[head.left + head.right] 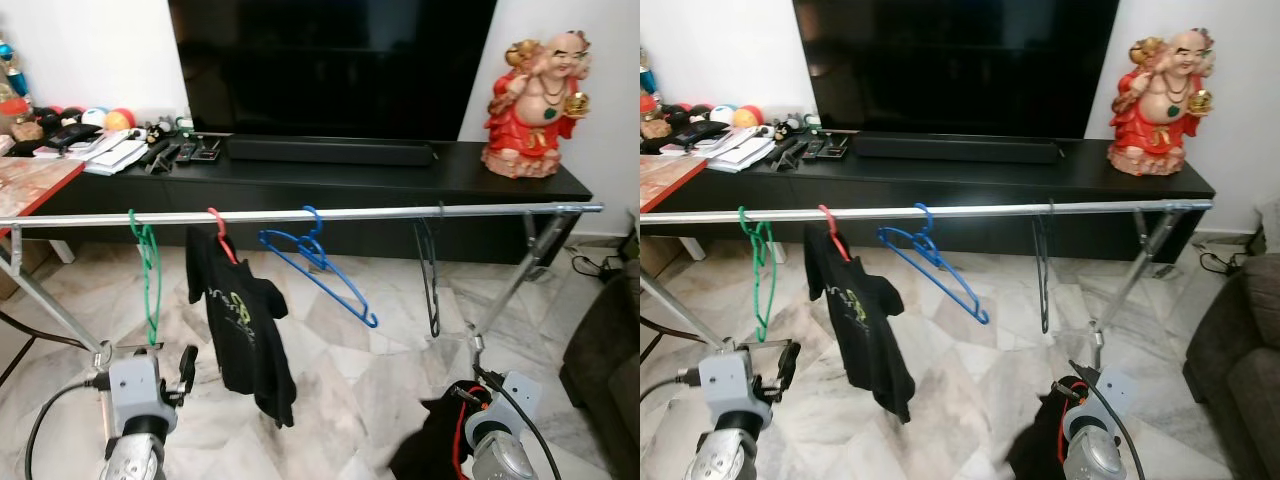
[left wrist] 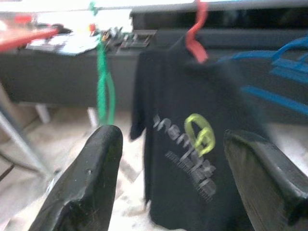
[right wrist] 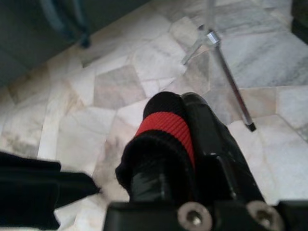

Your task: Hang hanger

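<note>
A silver clothes rail (image 1: 380, 212) runs across in front of me. On it hang a green hanger (image 1: 149, 272), a red hanger (image 1: 219, 232) carrying a black T-shirt (image 1: 240, 325), a tilted blue hanger (image 1: 322, 265) and a thin dark hanger (image 1: 430, 275). My left gripper (image 1: 180, 368) is low on the left, open and empty, facing the black T-shirt (image 2: 192, 144). My right gripper (image 1: 462, 397) is low on the right, below the rail. In the right wrist view the right gripper (image 3: 180, 103) is shut on a black garment with a red ribbed band (image 3: 166, 127).
Behind the rail stands a long black TV console (image 1: 470, 175) with a TV (image 1: 330, 60), a red figurine (image 1: 535, 100) and clutter at its left end (image 1: 110, 135). The rail's slanted legs (image 1: 515, 275) reach the marble floor. A dark sofa (image 1: 605, 370) stands at the right.
</note>
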Available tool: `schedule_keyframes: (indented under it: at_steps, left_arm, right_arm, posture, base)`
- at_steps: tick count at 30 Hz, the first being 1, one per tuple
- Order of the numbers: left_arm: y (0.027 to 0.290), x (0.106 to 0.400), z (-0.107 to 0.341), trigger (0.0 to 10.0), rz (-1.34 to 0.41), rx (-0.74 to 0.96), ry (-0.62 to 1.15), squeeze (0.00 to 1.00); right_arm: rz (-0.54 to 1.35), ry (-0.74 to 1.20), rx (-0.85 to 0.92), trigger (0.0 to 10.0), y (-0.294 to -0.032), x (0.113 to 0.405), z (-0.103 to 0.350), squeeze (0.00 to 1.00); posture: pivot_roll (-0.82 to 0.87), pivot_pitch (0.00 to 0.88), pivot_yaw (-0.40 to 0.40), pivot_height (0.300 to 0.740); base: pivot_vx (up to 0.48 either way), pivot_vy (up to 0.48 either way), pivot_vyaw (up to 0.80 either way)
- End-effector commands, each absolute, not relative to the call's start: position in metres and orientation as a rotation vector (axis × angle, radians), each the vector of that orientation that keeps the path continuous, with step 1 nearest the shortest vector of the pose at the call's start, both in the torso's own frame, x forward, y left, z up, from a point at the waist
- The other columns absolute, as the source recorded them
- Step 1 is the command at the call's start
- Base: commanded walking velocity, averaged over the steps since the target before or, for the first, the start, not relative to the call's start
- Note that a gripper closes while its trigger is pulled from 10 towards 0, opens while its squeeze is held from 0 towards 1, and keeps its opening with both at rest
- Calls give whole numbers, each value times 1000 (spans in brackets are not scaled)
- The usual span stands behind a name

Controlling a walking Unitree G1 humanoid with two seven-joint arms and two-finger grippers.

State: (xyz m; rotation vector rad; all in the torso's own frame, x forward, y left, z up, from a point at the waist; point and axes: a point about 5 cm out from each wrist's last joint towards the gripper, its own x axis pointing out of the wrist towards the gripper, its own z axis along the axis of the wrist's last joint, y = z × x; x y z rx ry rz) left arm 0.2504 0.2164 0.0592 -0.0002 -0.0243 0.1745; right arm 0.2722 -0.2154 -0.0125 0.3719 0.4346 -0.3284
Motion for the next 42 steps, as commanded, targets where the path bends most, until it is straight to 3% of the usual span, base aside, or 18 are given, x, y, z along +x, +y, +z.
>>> schedule_keyframes:
  at_steps: [1,10,30,42]
  left_arm:
    - [209,259,71,10000,150,0,-54,0]
    - [201,269,87,10000,115,14,-98,0]
    - [184,266,90,10000,-36,31,-37,0]
    - [185,261,91,10000,-25,58,-40,0]
  right_arm:
    - [-334,394,374,10000,-221,278,-5,0]
    - [-322,387,363,10000,-220,279,-5,0]
    - [-285,392,362,10000,-213,283,-4,0]
    - [-288,381,362,10000,-214,286,-1,0]
  posture:
    - [-20,0,29,740]
    - [-15,0,26,740]
    - [-16,30,16,740]
    - [-19,51,9,740]
  base:
    - [0,-461,0]
    - [0,-407,0]
    - [0,0,0]
    - [0,0,0]
